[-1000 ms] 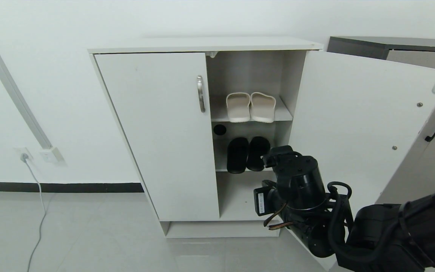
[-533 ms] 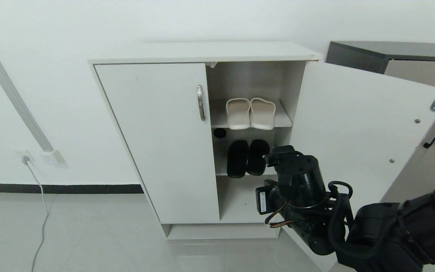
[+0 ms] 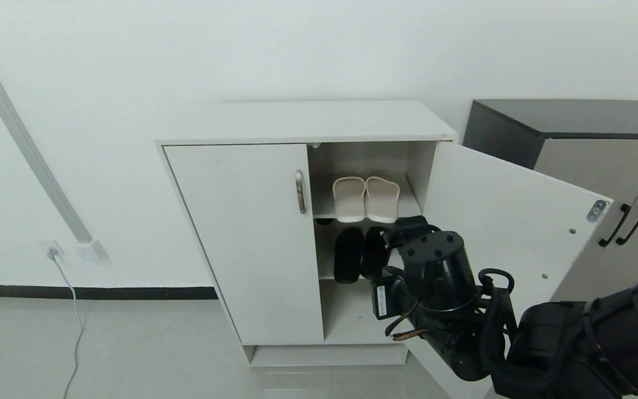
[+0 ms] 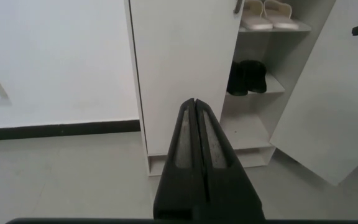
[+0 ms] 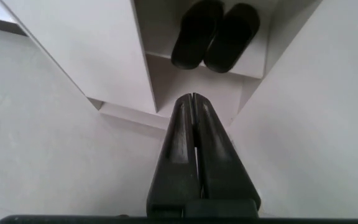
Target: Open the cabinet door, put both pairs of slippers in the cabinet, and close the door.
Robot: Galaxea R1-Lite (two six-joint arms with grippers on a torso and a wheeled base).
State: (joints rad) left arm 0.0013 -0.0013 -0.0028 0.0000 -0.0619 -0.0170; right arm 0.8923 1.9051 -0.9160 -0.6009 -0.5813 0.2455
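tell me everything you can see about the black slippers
The black slippers are a plain matte pair, rubbery-looking, lying flat side by side and close together on the middle shelf of the open cabinet, one shelf below the beige slippers. Their rounded ends point outward and reach the shelf's front edge. Nothing grips them.

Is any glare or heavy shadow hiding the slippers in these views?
Head view: even light, no glare; inside the cabinet it is mildly shaded, yet the beige slippers and black slippers read clearly. Left wrist view: the black slippers sit in shade, outline visible. Right wrist view: they show as dark shapes, no glare.
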